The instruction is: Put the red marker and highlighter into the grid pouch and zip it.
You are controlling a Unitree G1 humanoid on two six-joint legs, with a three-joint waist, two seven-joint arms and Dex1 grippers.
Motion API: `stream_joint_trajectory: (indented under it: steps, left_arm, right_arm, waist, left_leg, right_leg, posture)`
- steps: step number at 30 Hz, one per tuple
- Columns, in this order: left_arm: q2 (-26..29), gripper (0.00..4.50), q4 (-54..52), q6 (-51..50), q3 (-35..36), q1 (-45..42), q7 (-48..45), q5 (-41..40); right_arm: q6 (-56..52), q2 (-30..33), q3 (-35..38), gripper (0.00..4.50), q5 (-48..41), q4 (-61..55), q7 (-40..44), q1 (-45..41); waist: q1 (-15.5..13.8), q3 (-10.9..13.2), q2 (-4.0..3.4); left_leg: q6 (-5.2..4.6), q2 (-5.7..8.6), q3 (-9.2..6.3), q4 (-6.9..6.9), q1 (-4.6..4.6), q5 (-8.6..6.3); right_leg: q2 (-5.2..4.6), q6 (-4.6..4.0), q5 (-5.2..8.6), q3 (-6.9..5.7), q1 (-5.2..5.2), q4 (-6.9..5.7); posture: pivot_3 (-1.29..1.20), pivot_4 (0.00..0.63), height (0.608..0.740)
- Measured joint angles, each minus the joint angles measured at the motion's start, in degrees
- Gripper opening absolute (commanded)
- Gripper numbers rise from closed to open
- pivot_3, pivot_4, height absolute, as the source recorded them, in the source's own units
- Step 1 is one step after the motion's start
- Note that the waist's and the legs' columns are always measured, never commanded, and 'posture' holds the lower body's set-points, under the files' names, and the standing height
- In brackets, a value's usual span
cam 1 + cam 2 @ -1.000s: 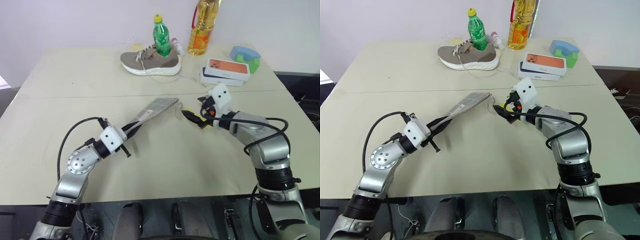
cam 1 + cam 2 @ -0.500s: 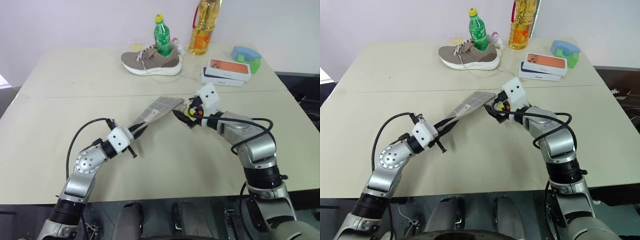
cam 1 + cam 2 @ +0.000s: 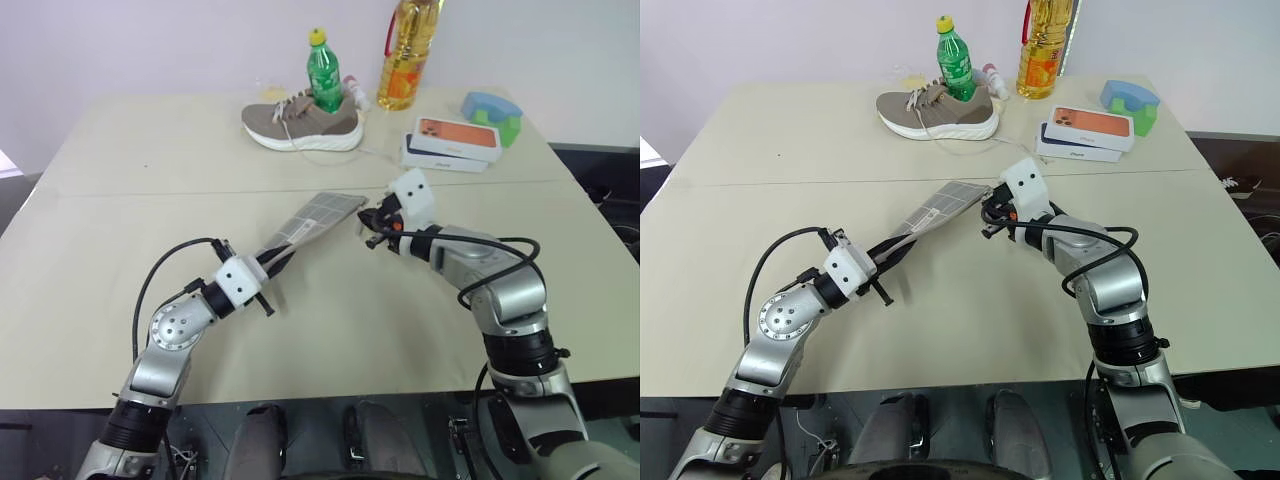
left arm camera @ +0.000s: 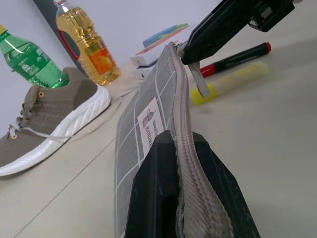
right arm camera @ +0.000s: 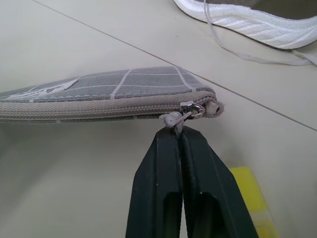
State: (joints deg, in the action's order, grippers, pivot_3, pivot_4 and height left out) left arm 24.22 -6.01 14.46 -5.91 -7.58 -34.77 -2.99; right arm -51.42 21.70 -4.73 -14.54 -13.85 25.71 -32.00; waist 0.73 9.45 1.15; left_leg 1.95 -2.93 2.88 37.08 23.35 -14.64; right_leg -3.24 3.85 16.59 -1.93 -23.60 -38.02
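Note:
The grid pouch (image 3: 312,216), grey with white lines, hangs tilted above the table between my two grippers. My left gripper (image 3: 274,259) is shut on its near end. At its far end my right gripper (image 5: 171,132) is shut on the pale zipper pull tab (image 5: 173,119). The zipper looks closed along the top edge. In the left wrist view the red marker (image 4: 233,58) and the yellow highlighter (image 4: 231,83) lie side by side on the table beyond the pouch, below the right gripper. A piece of the highlighter (image 5: 250,198) also shows under the right fingers.
At the back of the table (image 3: 330,330) stand a tan shoe (image 3: 300,125), a green bottle (image 3: 322,75), an oil bottle (image 3: 408,55), two stacked phone boxes (image 3: 452,143) and a blue-green block (image 3: 492,110). A seam crosses the table behind the pouch.
My right gripper has moved left to the pouch's far end and gone from open to shut on the zipper pull tab. The left gripper keeps its hold.

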Motion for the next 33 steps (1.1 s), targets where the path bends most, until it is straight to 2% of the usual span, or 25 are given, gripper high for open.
stream_joint_trajectory:
  steps: [9, 19, 33]
  left_arm:
    - [-4.32, 0.0, 2.72, -0.18, -3.13, -3.67, 1.82, 3.66]
    - [-8.76, 0.0, 8.76, 0.41, -4.84, -9.42, 4.73, 6.18]
    - [-12.02, 0.0, 14.2, 2.48, -6.18, -12.47, 6.88, 7.78]
  right_arm:
    - [1.02, 5.71, -8.87, 0.06, 2.68, -6.32, 4.67, -0.12]
    - [1.25, 7.96, -14.76, 0.06, 3.12, -13.17, 9.78, -1.31]
    - [-0.71, 8.42, -17.19, 0.06, 3.88, -15.5, 10.6, -1.55]
  waist:
    - [-0.09, 0.02, -0.01]
    - [-0.1, 0.02, 0.01]
    - [-0.12, 0.03, 0.01]
  left_leg:
    - [0.0, 0.05, -0.02, 0.02, 0.02, 0.0]
    - [0.0, 0.07, -0.06, 0.05, 0.02, 0.0]
    - [0.0, 0.07, -0.08, 0.06, 0.02, 0.0]
  right_leg:
    - [-0.01, 0.01, 0.0, -0.01, 0.0, 0.01]
    - [0.02, 0.01, 0.0, -0.02, 0.02, 0.01]
    - [0.02, 0.01, 0.0, -0.03, 0.03, 0.0]
  posture:
    - [0.0, 0.15, 0.74]
    - [0.0, 0.15, 0.74]
    - [0.0, 0.15, 0.74]
